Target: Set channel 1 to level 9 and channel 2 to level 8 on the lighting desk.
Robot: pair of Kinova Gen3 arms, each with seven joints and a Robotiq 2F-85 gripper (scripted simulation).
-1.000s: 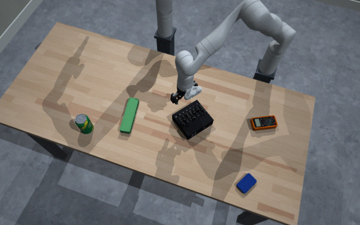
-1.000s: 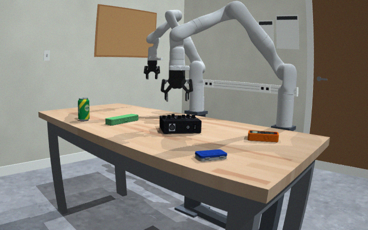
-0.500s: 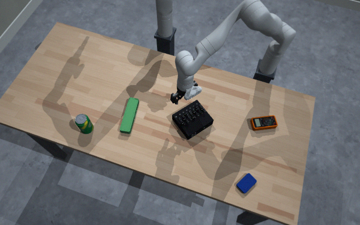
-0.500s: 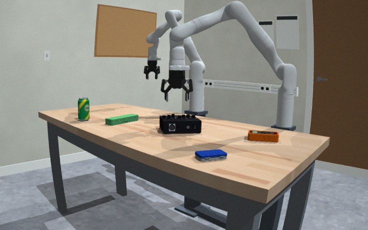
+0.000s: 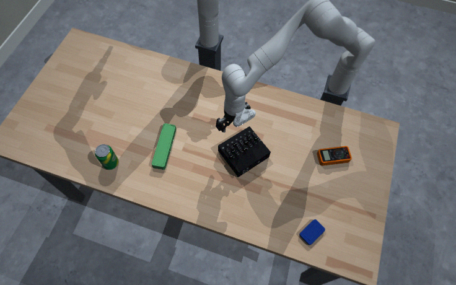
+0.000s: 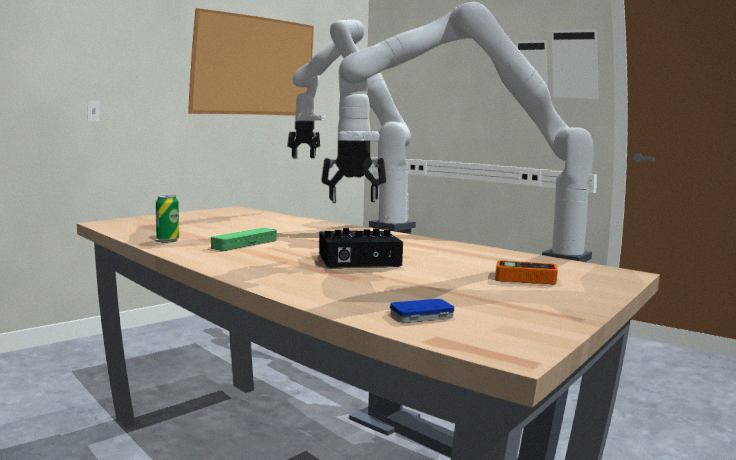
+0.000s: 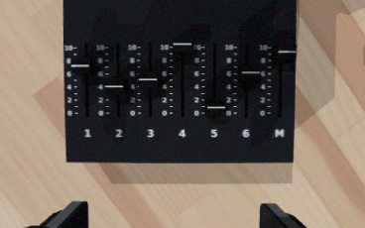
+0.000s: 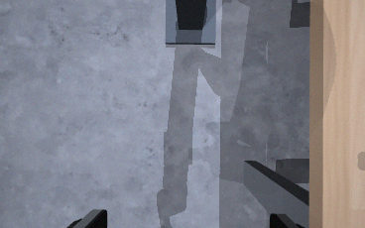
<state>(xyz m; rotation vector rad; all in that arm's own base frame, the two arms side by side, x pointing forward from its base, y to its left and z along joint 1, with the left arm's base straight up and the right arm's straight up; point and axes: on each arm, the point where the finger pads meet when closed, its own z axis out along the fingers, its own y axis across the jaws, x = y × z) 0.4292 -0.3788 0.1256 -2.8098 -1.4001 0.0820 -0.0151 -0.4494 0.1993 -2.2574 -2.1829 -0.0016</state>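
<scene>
Left gripper, open and holding nothing, above the tabletop near the black, box-shaped lighting desk, which lies on the pale wooden table. Right gripper, also open and unloaded, well apart from the desk. The channel 1 fader reads about 7, the channel 2 fader about 4; the black caps blend into the panel, so both readings follow the white lines and are approximate. The step in hand is judged to be alignment over channel 1. The fingers should narrow before descent, meet that cap alone, and travel straight along its slot to 9, clear of channel 2.
</scene>
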